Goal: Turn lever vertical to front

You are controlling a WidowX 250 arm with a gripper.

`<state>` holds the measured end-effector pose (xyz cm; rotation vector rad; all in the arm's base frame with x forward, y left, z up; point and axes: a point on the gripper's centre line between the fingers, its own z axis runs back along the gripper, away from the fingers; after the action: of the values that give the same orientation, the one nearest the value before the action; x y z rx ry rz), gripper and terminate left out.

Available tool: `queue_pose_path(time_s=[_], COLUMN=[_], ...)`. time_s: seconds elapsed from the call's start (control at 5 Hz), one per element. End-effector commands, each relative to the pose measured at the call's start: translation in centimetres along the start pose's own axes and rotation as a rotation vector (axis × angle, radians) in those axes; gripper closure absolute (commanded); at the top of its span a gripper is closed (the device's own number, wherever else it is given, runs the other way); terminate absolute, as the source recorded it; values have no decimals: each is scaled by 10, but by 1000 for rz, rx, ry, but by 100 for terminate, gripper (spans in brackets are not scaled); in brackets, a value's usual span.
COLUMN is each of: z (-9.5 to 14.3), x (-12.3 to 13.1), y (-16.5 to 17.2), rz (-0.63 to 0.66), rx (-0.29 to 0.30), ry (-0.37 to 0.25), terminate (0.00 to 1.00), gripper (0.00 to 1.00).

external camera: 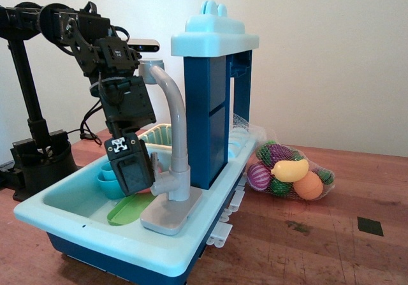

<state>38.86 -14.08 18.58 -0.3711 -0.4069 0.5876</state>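
Observation:
The grey toy faucet (173,116) stands on its base plate at the sink's right-hand rim. The lever (160,185) is a short light-grey stub jutting left from the faucet's lower collar. My black gripper (148,168) hangs down just left of the faucet column, its fingertips level with and right beside the lever. The near finger (131,170) is a broad black pad. The far finger (154,164) shows as a thin strip close to the column. A narrow gap shows between them, and nothing is held. Whether a finger touches the lever is unclear.
The toy sink (76,224) holds a green plate (125,211), blue cups (109,180) and a mint basket (159,135). A tall blue tower (210,106) rises behind the faucet. A net bag of toy fruit (290,173) lies to the right on the wooden table (319,247).

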Motion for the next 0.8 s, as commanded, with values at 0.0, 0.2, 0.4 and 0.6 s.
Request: queue_pose_path(time_s=[0.0, 0.2, 0.4, 0.6], z=[0, 1, 2, 0], x=[0, 14, 29, 44], y=[0, 6, 16, 19], rz=[0, 7, 25, 34], rx=[0, 10, 20, 5], ry=[0, -55, -138, -203], terminate=[0, 0, 0, 0], gripper=[0, 0, 0, 0])
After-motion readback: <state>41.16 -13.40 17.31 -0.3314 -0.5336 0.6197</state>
